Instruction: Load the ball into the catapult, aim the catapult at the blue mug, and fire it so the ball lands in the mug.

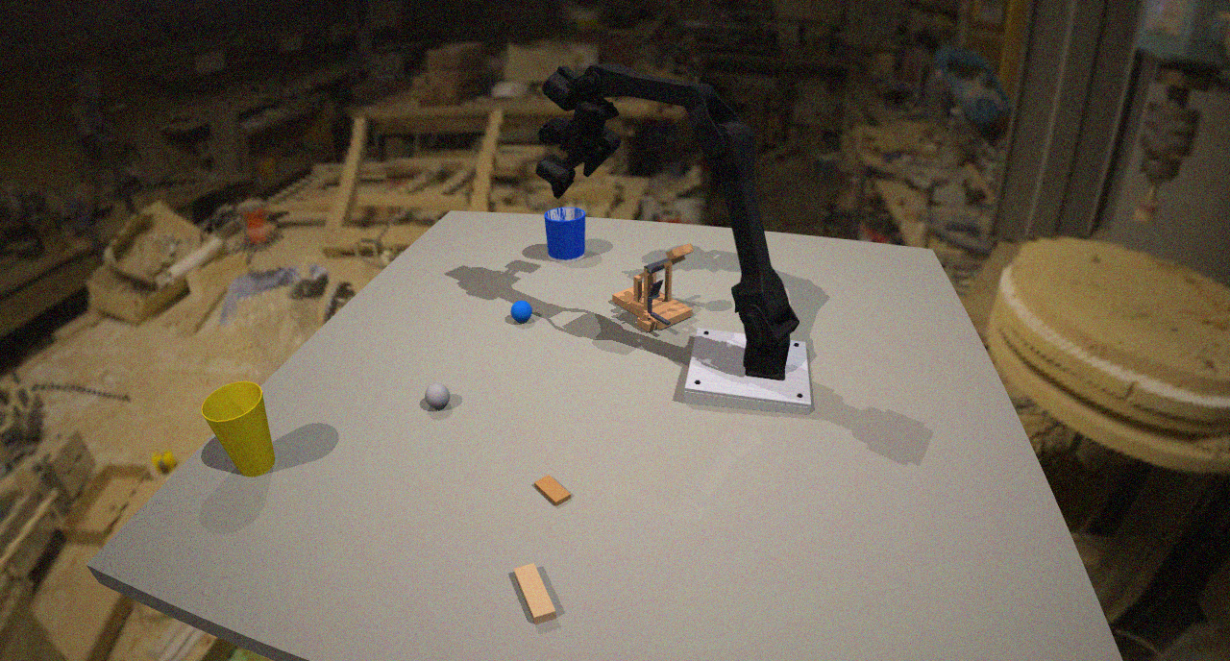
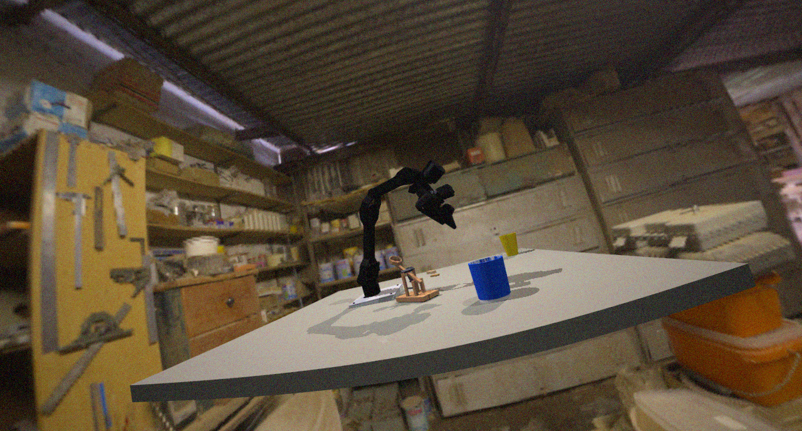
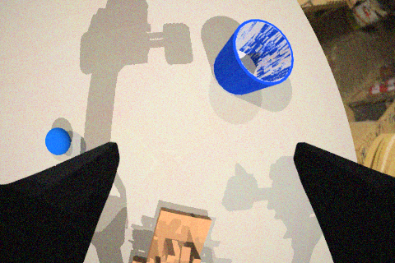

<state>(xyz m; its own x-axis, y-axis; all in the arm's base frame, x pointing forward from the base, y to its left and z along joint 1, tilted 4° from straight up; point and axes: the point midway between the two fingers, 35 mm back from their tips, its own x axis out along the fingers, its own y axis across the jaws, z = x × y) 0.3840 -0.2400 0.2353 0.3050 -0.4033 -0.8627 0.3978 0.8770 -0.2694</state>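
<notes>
Tool [image 1: 574,168] agape, high above table.

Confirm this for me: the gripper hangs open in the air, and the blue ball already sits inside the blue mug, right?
Not quite. The gripper does hang open, but the blue ball lies on the table, apart from the blue mug. The top view shows it.

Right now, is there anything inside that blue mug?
The wrist view looks into the blue mug: only its streaked inner wall and a bit of bottom show, no ball. Its near wall hides the remaining bottom.
</notes>
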